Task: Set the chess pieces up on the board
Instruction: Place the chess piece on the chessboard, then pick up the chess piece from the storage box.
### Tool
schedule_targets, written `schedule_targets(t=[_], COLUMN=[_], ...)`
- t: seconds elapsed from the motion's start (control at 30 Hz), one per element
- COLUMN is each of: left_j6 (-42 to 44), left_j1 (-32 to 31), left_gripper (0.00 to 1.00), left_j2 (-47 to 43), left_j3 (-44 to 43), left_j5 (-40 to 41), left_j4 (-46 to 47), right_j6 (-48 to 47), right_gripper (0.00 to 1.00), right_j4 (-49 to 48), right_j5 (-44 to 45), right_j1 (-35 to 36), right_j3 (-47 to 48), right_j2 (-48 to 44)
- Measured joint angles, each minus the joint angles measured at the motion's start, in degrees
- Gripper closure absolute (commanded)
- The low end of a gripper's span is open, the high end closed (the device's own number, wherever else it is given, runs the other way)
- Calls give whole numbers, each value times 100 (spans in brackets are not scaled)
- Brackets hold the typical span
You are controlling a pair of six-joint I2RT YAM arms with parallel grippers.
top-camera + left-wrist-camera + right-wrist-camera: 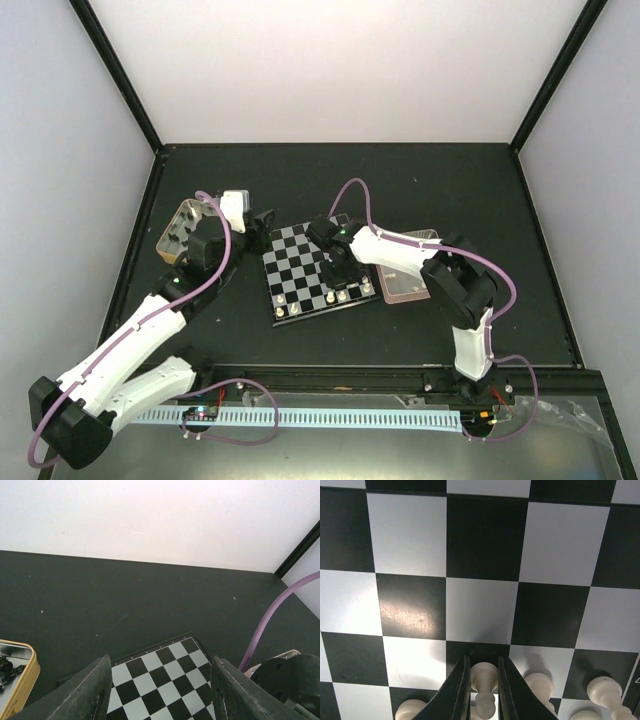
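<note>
The board (300, 262) lies in the middle of the dark table. Several cream-white chess pieces (342, 296) stand along its near edge. My right gripper (336, 272) hangs low over that side, shut on one white piece (483, 676), which sits between the fingers over a black square. More white pieces (540, 684) stand just beside and behind it. My left gripper (161, 661) is open and holds nothing, hovering over the board's (160, 680) far left corner. Black pieces (7, 667) lie in the tin.
A gold-rimmed tin (175, 232) sits left of the board, under my left arm. A pink tray (405, 287) lies right of the board, partly under my right arm. The right arm's purple cable (265, 625) loops above the board's far edge.
</note>
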State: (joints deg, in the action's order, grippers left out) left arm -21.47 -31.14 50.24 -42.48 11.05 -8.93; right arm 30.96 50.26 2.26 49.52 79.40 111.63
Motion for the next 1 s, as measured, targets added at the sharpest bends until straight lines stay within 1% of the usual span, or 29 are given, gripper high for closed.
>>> schedule_targets(t=[0.17, 0.4, 0.47, 0.77, 0.87, 1.0], left_j6=[-2, 0, 0, 0, 0, 0], left_j1=[0, 0, 0, 2, 2, 2], left_gripper=[44, 44, 44, 44, 44, 44], left_j2=[2, 2, 4, 13, 13, 11], left_j3=[0, 0, 0, 0, 0, 0], left_j5=[-2, -2, -2, -2, -2, -2], left_j4=[0, 0, 0, 0, 0, 0], right_j6=[-20, -81, -96, -9, 92, 262], right_gripper=[87, 74, 71, 70, 70, 70], right_j4=[-4, -13, -9, 24, 7, -175], right_j5=[-4, -160, -195, -83, 94, 378], right_j1=[2, 2, 2, 13, -7, -186], right_j3=[-15, -13, -13, 83, 83, -87], right_j2=[7, 9, 9, -153, -496, -1233])
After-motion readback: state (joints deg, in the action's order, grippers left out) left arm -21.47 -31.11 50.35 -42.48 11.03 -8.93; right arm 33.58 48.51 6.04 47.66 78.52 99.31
